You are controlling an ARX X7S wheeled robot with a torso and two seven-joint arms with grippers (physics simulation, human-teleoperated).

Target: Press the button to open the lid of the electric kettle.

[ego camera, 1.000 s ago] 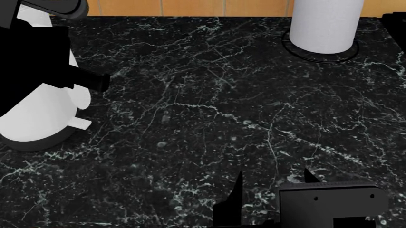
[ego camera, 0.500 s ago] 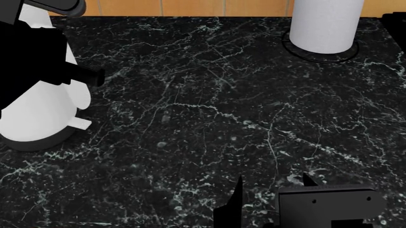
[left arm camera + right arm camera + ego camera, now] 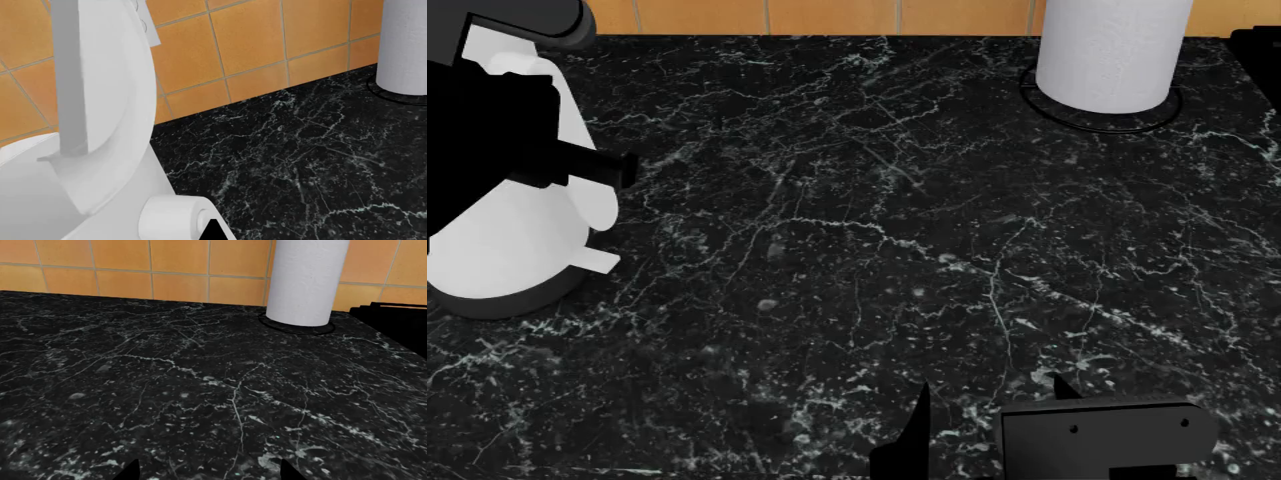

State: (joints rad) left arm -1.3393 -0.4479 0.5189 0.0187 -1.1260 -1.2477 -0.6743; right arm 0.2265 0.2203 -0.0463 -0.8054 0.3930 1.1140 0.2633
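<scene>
Black marble countertop (image 3: 868,230) veined in white fills the head view, backed by an orange tiled wall (image 3: 253,45). The electric kettle (image 3: 514,235) is the landmark: a glossy white tapered jug on a dark grey base ring, standing at the counter's left edge with a small white tab projecting from its lower body. Well apart from the kettle, across the counter near the tiled wall, stands a plain white cylinder (image 3: 1110,50) on a black ring base. The left arm (image 3: 481,130) is a black mass lying over the kettle's upper half; its gripper cannot be made out, so the jaw state cannot be told. The right gripper (image 3: 988,425) hangs low over the counter's near edge, far from the kettle, its two dark fingertips parted and holding nothing. In the left wrist view, the button (image 3: 170,217), a small round white knob, sits against the kettle body, with a black fingertip edge just beside it.
</scene>
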